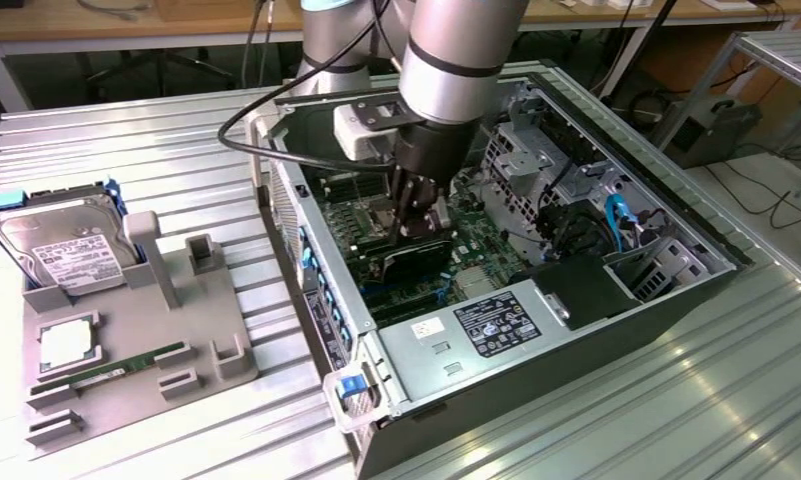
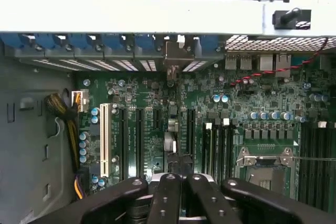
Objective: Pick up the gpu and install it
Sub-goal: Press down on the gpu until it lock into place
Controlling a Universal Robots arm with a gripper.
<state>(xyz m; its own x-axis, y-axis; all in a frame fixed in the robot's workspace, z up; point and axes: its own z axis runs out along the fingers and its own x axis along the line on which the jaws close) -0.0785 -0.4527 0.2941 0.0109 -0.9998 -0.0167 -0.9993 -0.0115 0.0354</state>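
Claw (image 1: 411, 222) grips one gpu (image 1: 414, 262) above one motherboard (image 2: 157, 124).

We observe a robotics lab: ribbed metal workbench (image 1: 160, 160), opened computer case (image 1: 507, 390), grey parts fixture (image 1: 173, 330), cabled wooden benches (image 1: 107, 25) behind.

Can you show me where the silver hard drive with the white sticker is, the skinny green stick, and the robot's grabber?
Silver hard drive with white label (image 1: 56, 245): exterior view, on its label.
Narrow green RAM stick (image 1: 117, 365): exterior view, middle of its length.
Black robot gripper (image 1: 414, 222): exterior view, between its fingertips inside the computer case.
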